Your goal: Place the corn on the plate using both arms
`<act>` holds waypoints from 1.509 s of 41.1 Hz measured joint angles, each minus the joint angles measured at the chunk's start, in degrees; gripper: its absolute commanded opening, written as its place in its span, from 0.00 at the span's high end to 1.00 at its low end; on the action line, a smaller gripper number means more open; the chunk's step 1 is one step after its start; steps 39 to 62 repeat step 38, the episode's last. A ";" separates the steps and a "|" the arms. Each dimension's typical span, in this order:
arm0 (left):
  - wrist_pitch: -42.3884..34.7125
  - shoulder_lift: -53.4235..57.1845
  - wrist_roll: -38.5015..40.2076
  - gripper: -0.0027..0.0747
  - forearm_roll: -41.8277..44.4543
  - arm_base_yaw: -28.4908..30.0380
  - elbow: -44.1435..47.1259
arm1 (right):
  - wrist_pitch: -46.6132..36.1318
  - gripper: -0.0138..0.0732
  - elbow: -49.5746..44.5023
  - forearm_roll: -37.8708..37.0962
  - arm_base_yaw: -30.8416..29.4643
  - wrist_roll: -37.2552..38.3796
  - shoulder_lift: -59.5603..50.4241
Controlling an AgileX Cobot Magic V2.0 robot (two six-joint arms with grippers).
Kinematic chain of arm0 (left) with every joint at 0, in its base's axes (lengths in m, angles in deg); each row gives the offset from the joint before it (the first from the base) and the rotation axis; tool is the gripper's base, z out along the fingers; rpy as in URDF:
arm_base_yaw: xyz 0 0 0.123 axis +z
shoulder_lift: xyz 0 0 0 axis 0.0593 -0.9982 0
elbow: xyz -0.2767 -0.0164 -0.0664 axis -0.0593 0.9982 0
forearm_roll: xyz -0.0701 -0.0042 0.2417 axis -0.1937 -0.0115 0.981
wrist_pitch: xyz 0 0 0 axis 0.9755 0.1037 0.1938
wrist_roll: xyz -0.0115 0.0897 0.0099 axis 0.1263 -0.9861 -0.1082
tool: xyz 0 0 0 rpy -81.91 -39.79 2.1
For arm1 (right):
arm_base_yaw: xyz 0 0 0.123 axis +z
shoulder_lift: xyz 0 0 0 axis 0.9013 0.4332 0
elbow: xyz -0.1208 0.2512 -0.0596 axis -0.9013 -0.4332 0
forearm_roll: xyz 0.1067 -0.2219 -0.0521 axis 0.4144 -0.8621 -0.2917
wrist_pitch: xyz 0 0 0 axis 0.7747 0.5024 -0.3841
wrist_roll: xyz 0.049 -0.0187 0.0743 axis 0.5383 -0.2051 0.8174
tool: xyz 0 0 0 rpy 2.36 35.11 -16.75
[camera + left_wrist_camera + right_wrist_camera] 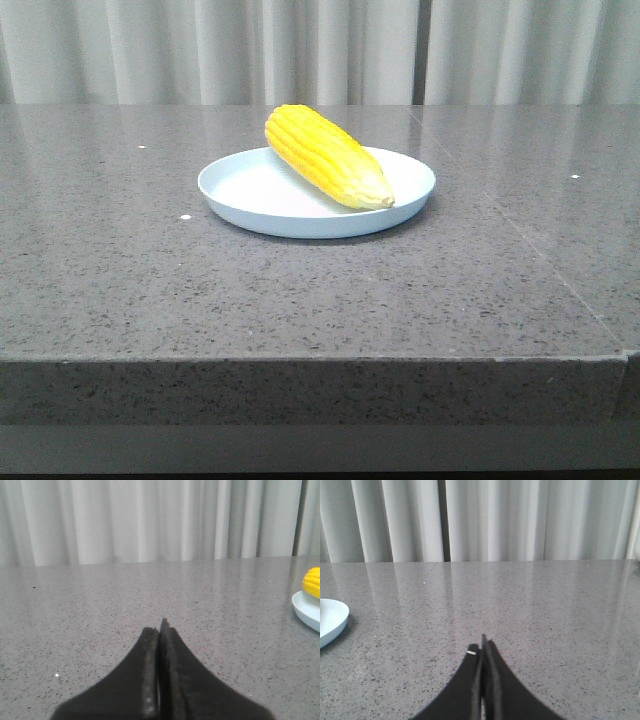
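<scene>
The yellow corn (325, 154) lies across the pale blue-white plate (250, 195) in the middle of the grey table, its pale tip pointing front right. Neither gripper shows in the front view. In the left wrist view my left gripper (160, 630) is shut and empty over bare table, with the plate's rim (306, 611) and the corn's end (312, 581) far off at the frame's edge. In the right wrist view my right gripper (482, 647) is shut and empty, with the plate's edge (331, 619) well away from it.
The grey speckled table (150, 280) ends in a front edge near the camera. Pale curtains (320, 50) hang behind the table's far edge.
</scene>
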 measured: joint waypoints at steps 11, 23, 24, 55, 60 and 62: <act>0.00 0.00 0.00 0.99 0.00 0.00 0.00 | -0.30 0.92 0.00 0.00 0.52 0.00 0.00; 0.00 0.00 0.00 0.99 0.00 0.00 0.00 | -0.30 0.92 0.00 0.00 1.07 0.00 0.00; 0.00 0.00 0.00 0.99 0.00 0.00 0.00 | -0.30 0.92 0.00 0.00 1.07 0.00 0.00; 0.00 0.00 0.00 0.99 0.00 0.00 0.00 | -0.30 0.92 0.00 0.00 1.07 0.00 0.00; 0.00 0.00 0.00 0.99 0.00 0.00 0.00 | -0.30 0.92 0.00 0.00 1.07 0.00 0.00; 0.00 0.00 0.00 0.99 0.00 0.00 0.00 | -0.30 0.92 0.00 0.00 1.07 0.00 0.00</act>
